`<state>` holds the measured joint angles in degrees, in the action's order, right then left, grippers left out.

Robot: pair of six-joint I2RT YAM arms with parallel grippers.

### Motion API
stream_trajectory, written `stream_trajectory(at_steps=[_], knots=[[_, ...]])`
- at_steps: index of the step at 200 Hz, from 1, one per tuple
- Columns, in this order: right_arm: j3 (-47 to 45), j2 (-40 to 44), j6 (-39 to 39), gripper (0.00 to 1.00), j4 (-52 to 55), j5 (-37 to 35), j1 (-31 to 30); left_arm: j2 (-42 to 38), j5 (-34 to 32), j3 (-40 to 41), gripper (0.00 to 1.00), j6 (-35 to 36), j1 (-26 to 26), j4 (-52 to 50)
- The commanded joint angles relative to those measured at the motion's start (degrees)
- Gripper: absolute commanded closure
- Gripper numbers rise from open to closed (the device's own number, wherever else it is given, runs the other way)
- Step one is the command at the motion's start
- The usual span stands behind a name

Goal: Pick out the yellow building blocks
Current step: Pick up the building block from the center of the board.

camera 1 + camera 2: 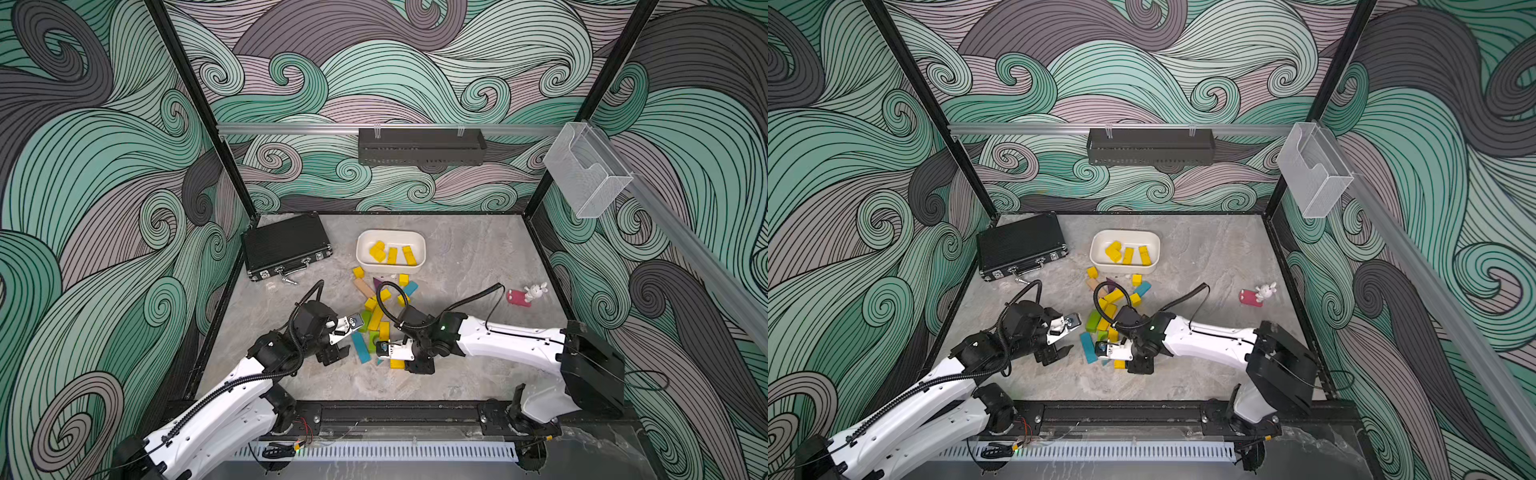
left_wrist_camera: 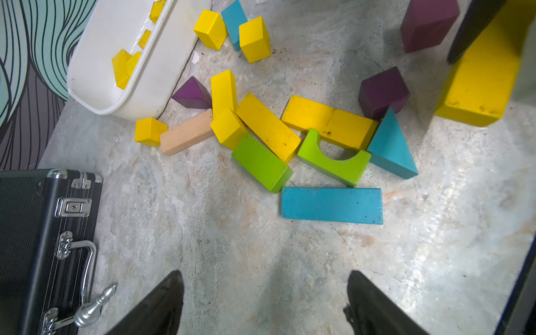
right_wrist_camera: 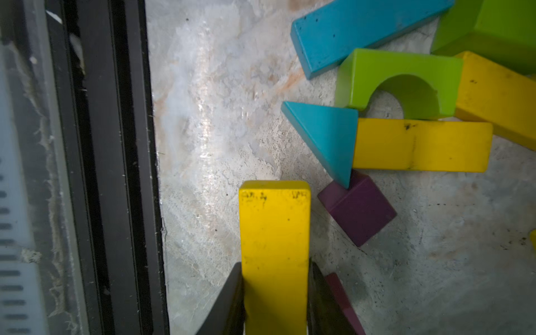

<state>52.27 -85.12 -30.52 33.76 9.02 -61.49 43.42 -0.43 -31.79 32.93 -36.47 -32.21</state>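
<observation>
On the near side of the bench (image 1: 465, 257), right jaws are clamped tight on a long yellow wooden bar (image 3: 274, 246); left jaws gape wide, empty. Other yellow building blocks (image 2: 266, 127) litter mid-bench, and some sit in the far white plastic tub (image 1: 390, 268). Grab looks done, so next up I reckon: lift clear, carry to the tub.

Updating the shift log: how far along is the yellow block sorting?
Done: a few yellow blocks lie in the white tub. In hand: the right gripper has its jaws shut on a yellow bar. Remaining: several loose yellow pieces lie outside it; the left gripper is open, empty.
</observation>
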Motion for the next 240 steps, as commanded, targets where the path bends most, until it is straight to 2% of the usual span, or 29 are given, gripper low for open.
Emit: stream_trajectory(at_steps=[1,34,59,91,118,153,195,240], knots=[[0.53,3.62,1.15,0.78,2.82,0.97,-0.12,0.01,-1.42,-2.66,0.13,-0.93,-0.09,0.13],[2.73,9.42,3.82,0.78,4.66,2.16,0.88,-0.45,-2.74,-3.51,0.13,-0.67,-0.10,0.53],[4.51,12.27,6.44,0.78,4.02,2.74,3.81,0.92,-3.90,-4.82,0.12,-0.96,0.34,3.04],[8.36,11.62,11.00,0.81,3.00,1.11,9.99,6.26,-5.46,-8.52,0.13,-4.98,1.66,3.25],[11.38,9.49,14.22,0.81,0.86,-0.69,15.63,10.23,-3.39,-10.64,0.13,-6.76,4.24,6.58],[14.93,3.64,17.64,0.81,-6.25,-3.58,21.34,17.32,0.63,-15.87,0.13,-11.91,9.11,11.74],[21.69,-8.80,19.94,0.81,-12.93,-2.55,26.51,30.09,1.24,-24.85,0.13,-16.84,10.54,12.47],[30.22,-21.03,19.41,0.80,-17.64,-1.91,29.81,35.01,2.66,-25.70,0.12,-15.26,10.54,17.80]])
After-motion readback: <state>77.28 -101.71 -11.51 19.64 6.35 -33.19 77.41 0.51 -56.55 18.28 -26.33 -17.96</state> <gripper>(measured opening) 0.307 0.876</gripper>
